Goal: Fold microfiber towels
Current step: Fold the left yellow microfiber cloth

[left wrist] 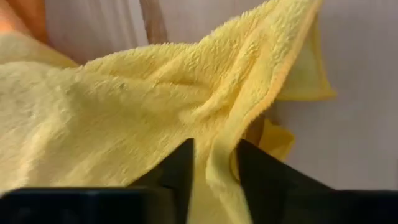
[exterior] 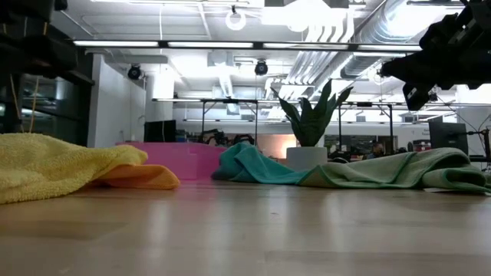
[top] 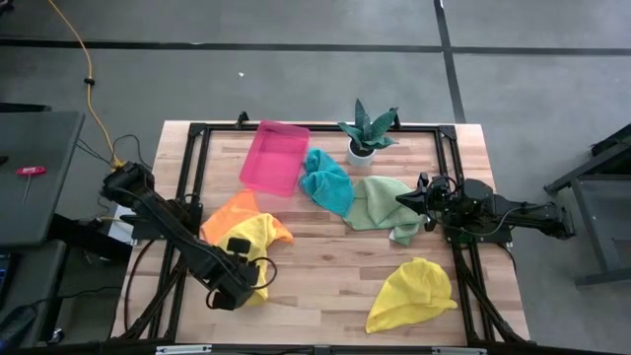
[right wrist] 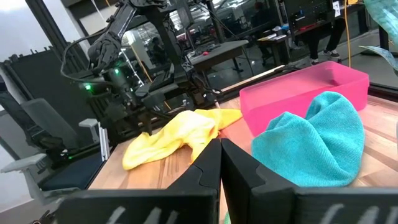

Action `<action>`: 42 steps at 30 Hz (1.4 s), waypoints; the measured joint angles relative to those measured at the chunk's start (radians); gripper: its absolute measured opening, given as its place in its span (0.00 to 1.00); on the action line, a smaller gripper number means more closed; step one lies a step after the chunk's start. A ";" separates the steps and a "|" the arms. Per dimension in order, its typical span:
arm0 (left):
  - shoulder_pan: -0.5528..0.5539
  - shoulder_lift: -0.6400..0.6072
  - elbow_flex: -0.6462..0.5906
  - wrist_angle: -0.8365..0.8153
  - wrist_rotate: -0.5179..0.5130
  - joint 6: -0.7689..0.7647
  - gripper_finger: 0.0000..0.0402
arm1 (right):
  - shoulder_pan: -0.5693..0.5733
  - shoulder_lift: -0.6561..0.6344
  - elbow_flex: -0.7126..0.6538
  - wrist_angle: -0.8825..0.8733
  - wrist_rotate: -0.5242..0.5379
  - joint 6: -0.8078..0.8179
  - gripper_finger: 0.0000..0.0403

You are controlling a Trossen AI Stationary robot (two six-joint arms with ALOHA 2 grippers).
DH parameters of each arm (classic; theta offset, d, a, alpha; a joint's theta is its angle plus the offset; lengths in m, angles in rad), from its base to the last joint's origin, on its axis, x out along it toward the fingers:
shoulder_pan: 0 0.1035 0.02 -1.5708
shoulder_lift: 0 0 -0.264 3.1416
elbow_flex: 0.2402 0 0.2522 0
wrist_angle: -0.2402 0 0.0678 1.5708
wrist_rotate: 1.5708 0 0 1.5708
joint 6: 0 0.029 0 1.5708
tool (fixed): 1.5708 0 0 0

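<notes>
A yellow towel (top: 261, 242) lies crumpled at the table's near left, its far end overlapping an orange towel (top: 230, 212). My left gripper (top: 240, 278) points down onto the yellow towel's near end and is closing on a ridge of it (left wrist: 214, 171). A teal towel (top: 327, 183) and a light green towel (top: 383, 204) lie bunched mid-table. A second yellow towel (top: 412, 294) lies at the near right. My right gripper (top: 414, 200) hovers level over the green towel's right end, shut on nothing (right wrist: 221, 155). My left gripper is closing on a raised fold of the yellow towel (left wrist: 219, 149) between its two fingers (left wrist: 180, 168), beside the hemmed edge. The fingers come from above, pointing down. The rest of the towel lies slack on the table; how many layers are between the fingers, I cannot tell.
A pink tray (top: 274, 156) stands at the far side left of centre, with a potted plant (top: 367, 133) to its right. Bare wood shows along the near middle of the table (top: 325, 286), between the two yellow towels.
</notes>
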 joint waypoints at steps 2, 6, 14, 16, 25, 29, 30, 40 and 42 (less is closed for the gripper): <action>0.000 -0.010 0.000 -0.004 0.001 0.011 0.10 | 0.000 -0.002 0.000 0.000 0.000 0.000 0.00; 0.020 -0.049 0.001 -0.005 0.003 0.049 0.03 | 0.000 0.004 0.000 0.000 0.000 0.000 0.00; 0.178 -0.212 0.006 0.004 0.008 0.133 0.01 | 0.000 0.013 0.000 0.000 0.000 0.000 0.00; 0.232 -0.249 0.006 0.006 0.011 0.143 0.00 | 0.000 0.014 0.000 0.000 0.000 0.000 0.00; 0.459 -0.318 0.006 0.207 0.136 0.143 0.00 | 0.000 0.012 0.000 0.000 0.000 0.000 0.00; 0.516 -0.318 0.006 0.338 0.188 0.143 0.00 | 0.000 0.012 0.000 0.000 0.000 0.000 0.00; 0.526 -0.318 0.006 0.366 0.189 0.142 0.00 | 0.000 0.011 0.000 0.000 0.000 0.000 0.00; 0.593 -0.317 0.006 0.459 0.174 0.124 0.00 | 0.000 0.011 0.000 0.181 0.114 0.429 0.00; 0.597 -0.316 0.006 0.458 0.173 0.123 0.00 | 0.000 0.011 0.000 0.212 0.219 0.536 0.00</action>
